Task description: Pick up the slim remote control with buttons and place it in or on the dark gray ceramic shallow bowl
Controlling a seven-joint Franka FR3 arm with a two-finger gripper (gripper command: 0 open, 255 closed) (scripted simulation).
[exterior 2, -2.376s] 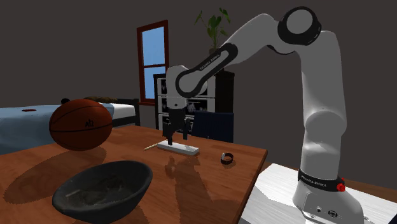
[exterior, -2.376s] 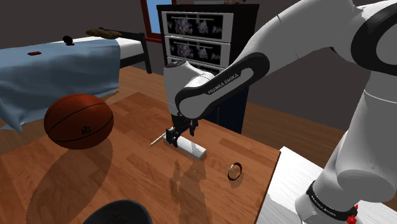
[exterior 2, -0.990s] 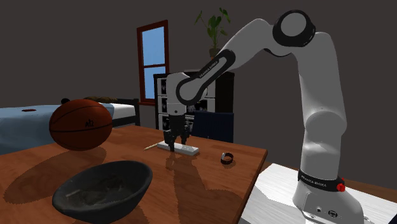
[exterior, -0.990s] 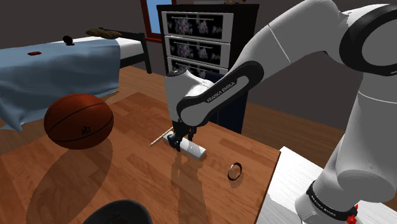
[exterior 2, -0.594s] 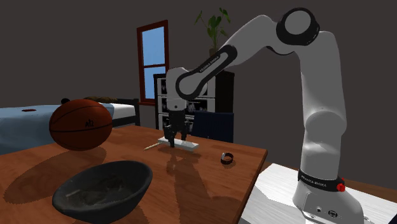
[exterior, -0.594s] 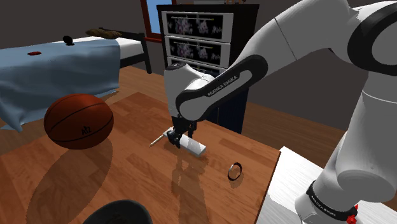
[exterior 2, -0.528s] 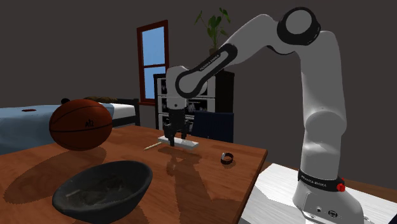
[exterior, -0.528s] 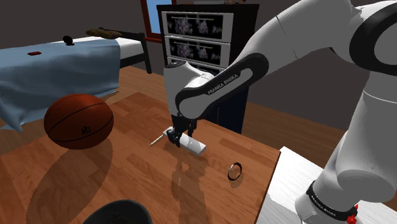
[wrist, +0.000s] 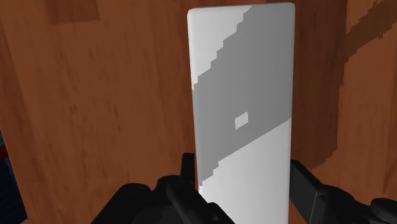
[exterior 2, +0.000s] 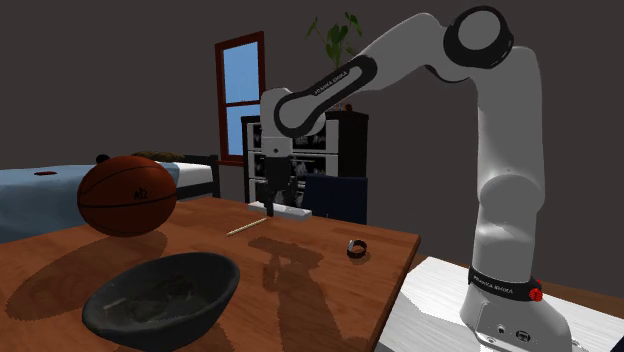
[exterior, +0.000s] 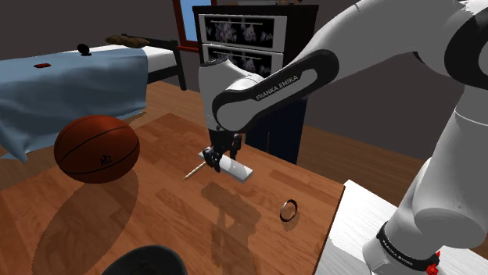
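Clasps one end of the white remote [exterior: 237, 168] in the gripper [exterior: 213, 162]; holds it clear above the wooden table [exterior: 258, 234]. On that table, well apart: dark bowl [exterior 2: 160, 295].

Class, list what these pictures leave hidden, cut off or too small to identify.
Remote: plain white in the wrist view, buttons indiscernible; near end cut off at the claw.
Bowl: cut off by the shoulder view's bottom edge.
Ring: too small to make out in detail, shoulder view.

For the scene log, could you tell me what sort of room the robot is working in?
Probably a bedroom: a bed with a blue cover, a window, and a potted plant atop a cabinet.
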